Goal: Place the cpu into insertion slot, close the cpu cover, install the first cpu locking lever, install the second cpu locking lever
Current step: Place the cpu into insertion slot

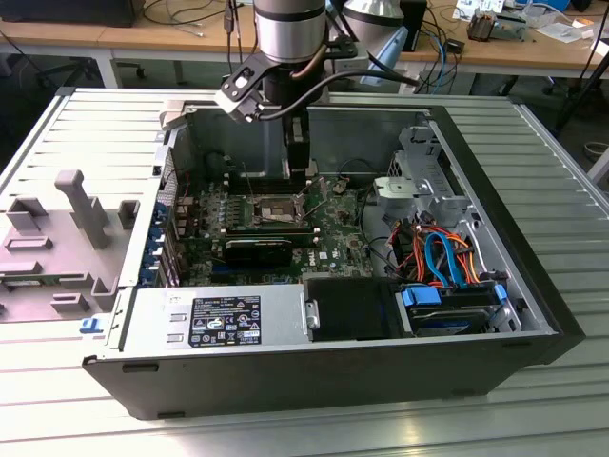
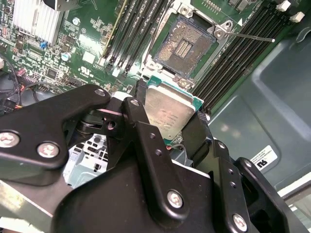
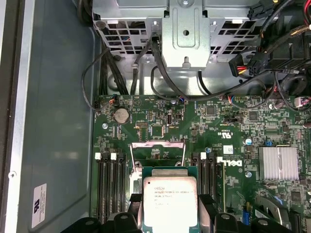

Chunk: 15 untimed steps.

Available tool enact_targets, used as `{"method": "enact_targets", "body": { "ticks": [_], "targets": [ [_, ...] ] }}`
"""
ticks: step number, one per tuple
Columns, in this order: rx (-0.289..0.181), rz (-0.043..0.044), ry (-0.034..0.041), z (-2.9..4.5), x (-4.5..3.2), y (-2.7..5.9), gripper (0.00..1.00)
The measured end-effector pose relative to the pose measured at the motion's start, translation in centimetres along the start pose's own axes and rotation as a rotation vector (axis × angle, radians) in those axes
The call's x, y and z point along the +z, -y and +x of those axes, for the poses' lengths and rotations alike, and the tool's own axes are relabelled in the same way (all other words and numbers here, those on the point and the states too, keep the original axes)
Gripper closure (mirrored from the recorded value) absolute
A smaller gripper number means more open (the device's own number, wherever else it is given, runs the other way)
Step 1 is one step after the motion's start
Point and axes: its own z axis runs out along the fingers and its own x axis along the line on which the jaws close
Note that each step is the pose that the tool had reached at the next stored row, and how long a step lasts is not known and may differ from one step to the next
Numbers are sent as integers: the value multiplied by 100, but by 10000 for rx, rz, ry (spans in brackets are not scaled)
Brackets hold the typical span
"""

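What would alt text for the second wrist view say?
A black two-fingered gripper holds a small square chip with a dull silver top by its edges over a green circuit board. Beyond it lies an empty square dark socket with a silver rim.

i see an open computer case [image 1: 333, 376] lying on a slatted metal table [image 1: 561, 162]. inside are a green motherboard [image 1: 343, 224], a silver power supply [image 1: 219, 319] at the near wall, and orange and blue cables [image 1: 440, 257] toward the exterior view's right. a grey fixture [image 1: 76, 205] sits outside the case. in the first wrist view i make out a coin battery [image 3: 121, 115] and a finned heatsink [image 3: 278, 162].
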Motion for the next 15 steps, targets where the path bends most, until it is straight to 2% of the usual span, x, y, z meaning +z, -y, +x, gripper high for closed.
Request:
{"method": "enact_targets", "body": {
  "ticks": [15],
  "targets": [
    [0,0,0,0,30,19,46]
  ]
}}
